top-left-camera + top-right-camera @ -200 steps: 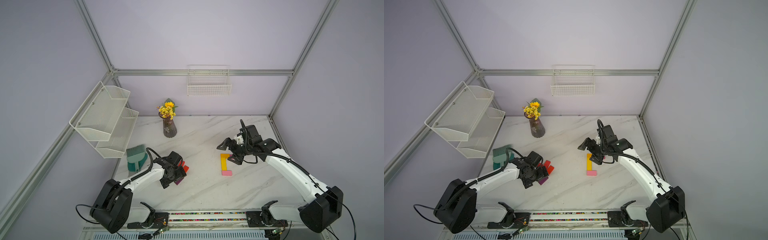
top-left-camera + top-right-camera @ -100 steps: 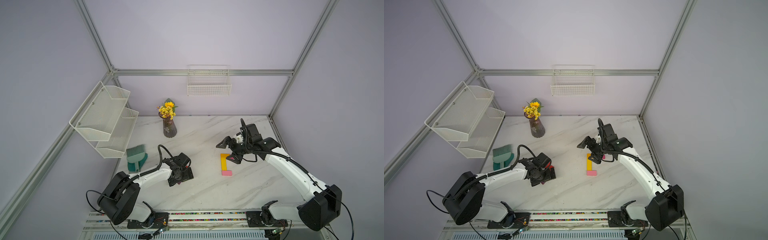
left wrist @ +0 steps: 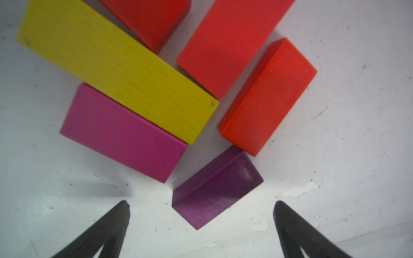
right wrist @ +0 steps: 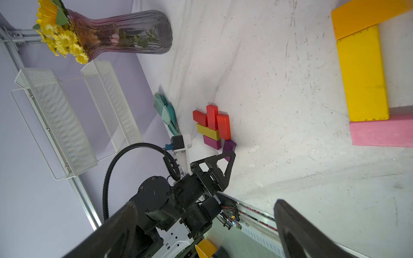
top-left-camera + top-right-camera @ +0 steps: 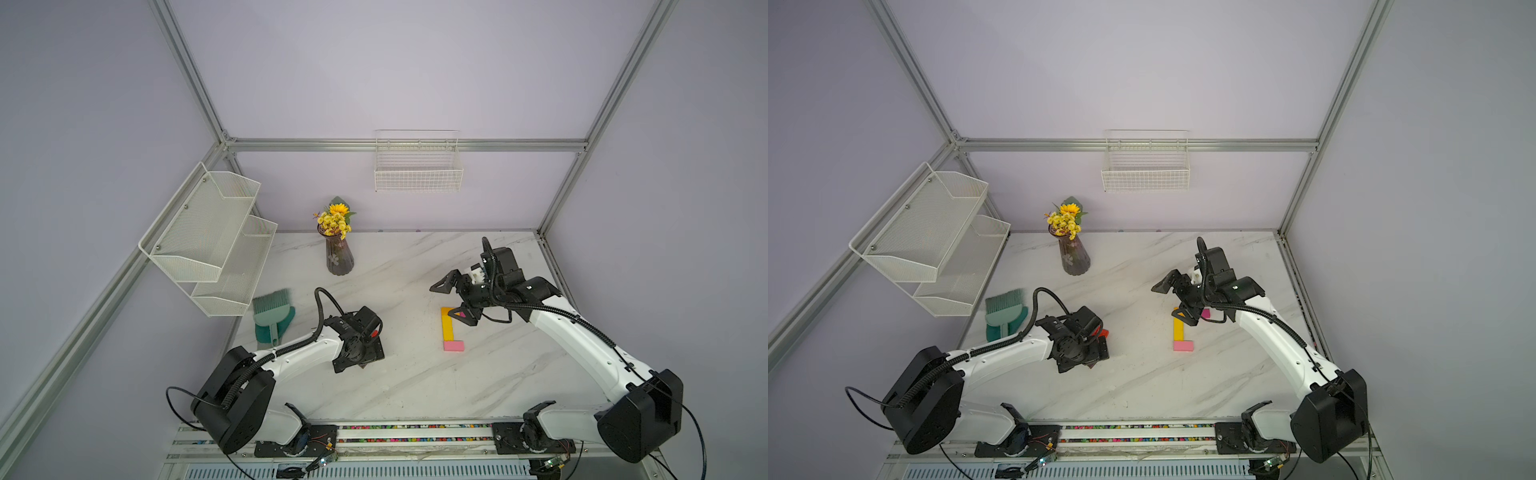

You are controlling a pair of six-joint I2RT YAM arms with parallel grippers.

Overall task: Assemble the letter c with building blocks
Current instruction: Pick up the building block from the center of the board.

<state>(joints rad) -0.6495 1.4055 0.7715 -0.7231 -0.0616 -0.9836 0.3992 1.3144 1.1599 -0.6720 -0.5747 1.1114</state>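
Marble-look bench [image 5: 415, 374], lavender enclosure [image 5: 374, 83]. Left end effector [image 3: 201, 204] low over loose pile [image 4: 212, 127], jaws wide apart, purple block [image 3: 216, 187] partly between them, probably next pick; magenta block [image 3: 125, 134], long yellow block [image 3: 116, 67], red blocks [image 3: 225, 44] crowd just behind, risking nudges. Right end effector [image 5: 446, 300], jaws apart and empty, hovers over unfinished C [image 5: 1178, 330]: orange block [image 4: 366, 17], yellow spine [image 4: 362, 73], light pink block [image 4: 380, 131] touching in sequence. Top of C partly hidden in top views. Vase [image 5: 338, 257], brush-and-dustpan [image 5: 272, 316] well clear.
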